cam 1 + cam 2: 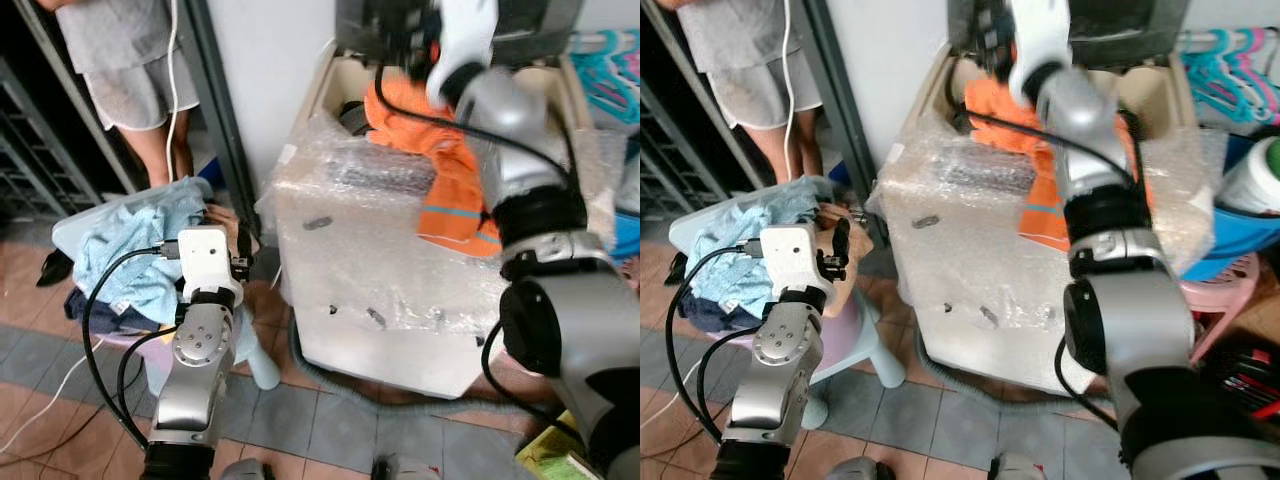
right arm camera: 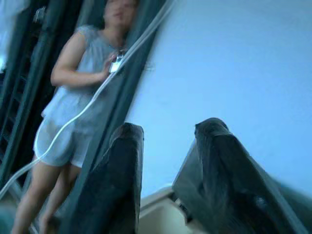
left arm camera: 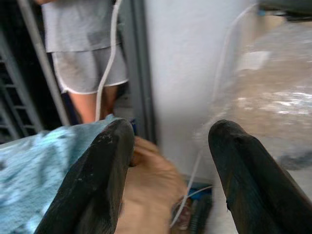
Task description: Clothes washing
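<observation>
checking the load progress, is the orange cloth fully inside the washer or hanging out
Hanging out: the orange cloth drapes from the washer opening over its plastic-wrapped top and down the front.

Beside the dark door frame (image 1: 215,110) you have a person (image 1: 130,70) in grey shorts, a white cable (image 1: 172,70) hanging before them. To your far right, teal hangers (image 1: 1230,60) hang above a pink stool (image 1: 1230,290); the floor (image 1: 330,425) is terracotta and grey tile.
</observation>
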